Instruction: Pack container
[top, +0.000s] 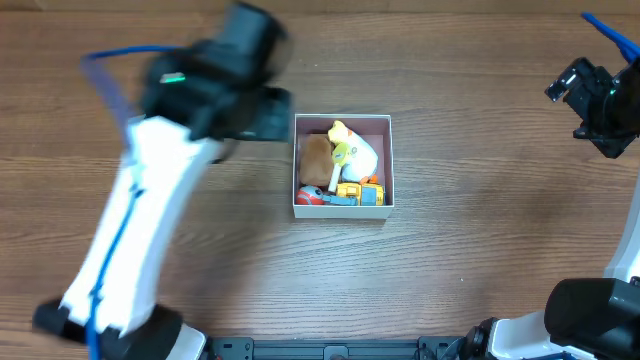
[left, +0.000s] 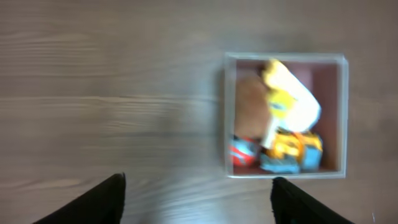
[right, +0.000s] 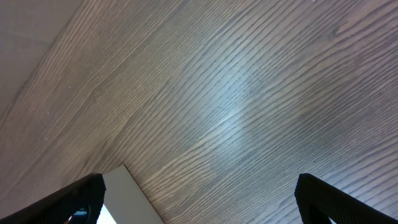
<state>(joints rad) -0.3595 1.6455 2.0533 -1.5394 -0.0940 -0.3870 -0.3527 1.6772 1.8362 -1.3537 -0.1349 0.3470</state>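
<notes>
The container (top: 390, 160), a square white box with a pink inside, sits at the table's middle. It holds several small toys: a brown one (top: 317, 157), a white and yellow one (top: 353, 150) and a yellow and blue vehicle (top: 360, 193). It also shows in the left wrist view (left: 343, 112). My left gripper (left: 198, 202) is open and empty, above the wood just left of the container; the arm is blurred in the overhead view (top: 265, 112). My right gripper (right: 199, 199) is open and empty over bare wood, at the far right edge in the overhead view (top: 590, 100).
A white flat edge (right: 127, 196) shows at the bottom left of the right wrist view. The left arm's white link (top: 130, 230) crosses the table's left side. The arm bases (top: 560, 320) stand along the front edge.
</notes>
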